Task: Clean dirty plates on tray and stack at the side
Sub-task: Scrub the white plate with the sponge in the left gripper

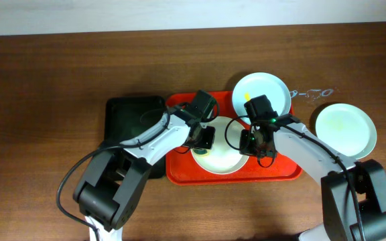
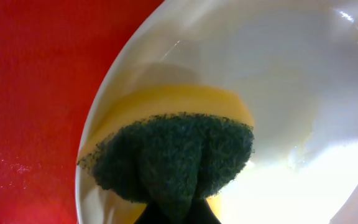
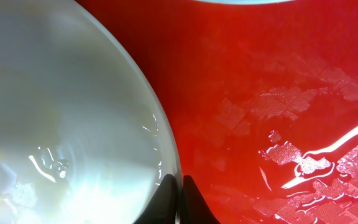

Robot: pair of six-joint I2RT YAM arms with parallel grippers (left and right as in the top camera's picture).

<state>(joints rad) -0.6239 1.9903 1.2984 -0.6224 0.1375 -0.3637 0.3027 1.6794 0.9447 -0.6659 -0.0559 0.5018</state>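
Dirty plate (image 1: 221, 163) lies on your big red tray (image 1: 179, 171), right under both arms. Your left gripper (image 2: 178, 216) squeezes the sponge (image 2: 173, 155) on its left part. Your right gripper (image 3: 179, 194) pinches its right rim tight, so wipe toward the right.

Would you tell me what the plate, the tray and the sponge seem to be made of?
Plate: glossy white, glazed ceramic or melamine, judging by sharp highlights. Tray: likely plastic, red-orange, shiny with fine textured patches. Sponge: soft yellow foam under a coarse dark green scouring layer.
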